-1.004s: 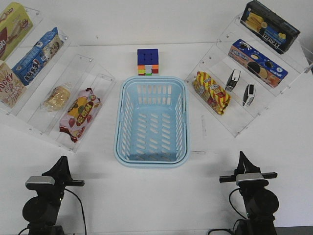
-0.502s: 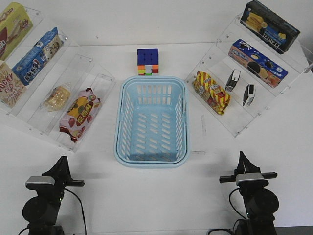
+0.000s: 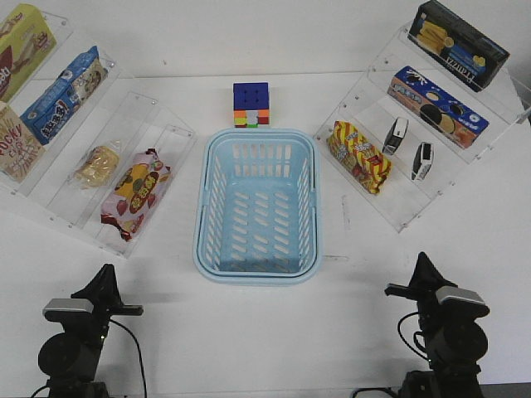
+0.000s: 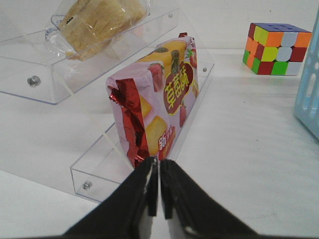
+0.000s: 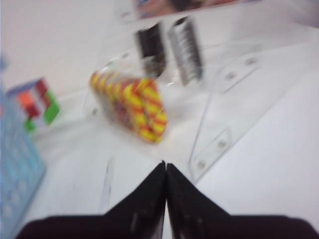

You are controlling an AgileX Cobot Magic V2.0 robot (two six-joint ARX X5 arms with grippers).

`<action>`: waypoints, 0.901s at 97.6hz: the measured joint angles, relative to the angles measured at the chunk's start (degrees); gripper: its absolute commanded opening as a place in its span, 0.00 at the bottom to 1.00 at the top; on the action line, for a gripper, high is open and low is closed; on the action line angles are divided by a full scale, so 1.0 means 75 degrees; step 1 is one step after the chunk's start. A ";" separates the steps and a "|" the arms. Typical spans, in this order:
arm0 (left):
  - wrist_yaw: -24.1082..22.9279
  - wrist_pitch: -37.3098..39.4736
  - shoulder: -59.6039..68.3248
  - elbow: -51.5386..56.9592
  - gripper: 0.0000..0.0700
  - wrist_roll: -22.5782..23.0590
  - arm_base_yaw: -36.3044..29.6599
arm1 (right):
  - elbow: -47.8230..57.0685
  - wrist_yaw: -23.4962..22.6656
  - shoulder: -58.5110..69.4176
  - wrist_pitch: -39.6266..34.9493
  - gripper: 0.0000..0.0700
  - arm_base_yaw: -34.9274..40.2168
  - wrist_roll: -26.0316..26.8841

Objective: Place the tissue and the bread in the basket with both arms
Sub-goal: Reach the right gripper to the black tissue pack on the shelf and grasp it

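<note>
1. The basket [image 3: 258, 203] is light blue plastic, rectangular with rounded corners and slotted walls and floor; it stands in the middle of the white table [image 3: 265, 332] with nothing inside.
2. The bread [image 3: 97, 165] is a golden-brown squarish piece in a clear, crinkly wrapper. It lies on a transparent stepped shelf [image 3: 158, 108] on the left, just beside a glossy red-and-pink strawberry packet [image 3: 135, 192], which is nearer.
3. Two tissue packets [image 3: 397, 135] are small, flat and black with a white end. They stand on edge on the clear shelf at the right, between a striped red-and-yellow packet [image 3: 358, 157] and a blue cookie box [image 3: 436, 106].
4. A colourful puzzle cube [image 3: 250, 105] sits just beyond the far rim of the basket.
5. The left gripper [image 4: 158, 186] is at the near left, apart from everything, and its black fingers are pressed together, only a thin line between them.
6. The right gripper [image 5: 165, 186] is at the near right, also with the fingers pressed together and holding nothing; its wrist view is blurred.
7. Compared with half a second ago, the right arm has turned its head towards the right shelf, while the left arm and all objects have not moved.
</note>
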 measured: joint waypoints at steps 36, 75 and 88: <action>0.0000 0.0000 0.0000 0.0000 0.00 0.0000 0.0000 | 0.3098 0.0067 0.4797 0.0085 0.73 -0.0006 -0.0906; 0.0000 0.0000 0.0000 0.0000 0.00 0.0000 0.0003 | 0.6076 0.0536 0.8862 0.0178 0.73 -0.0230 -0.2226; 0.0000 0.0000 0.0000 0.0000 0.00 0.0000 0.0000 | 0.6720 0.0536 0.9827 0.0181 0.72 -0.0507 -0.2343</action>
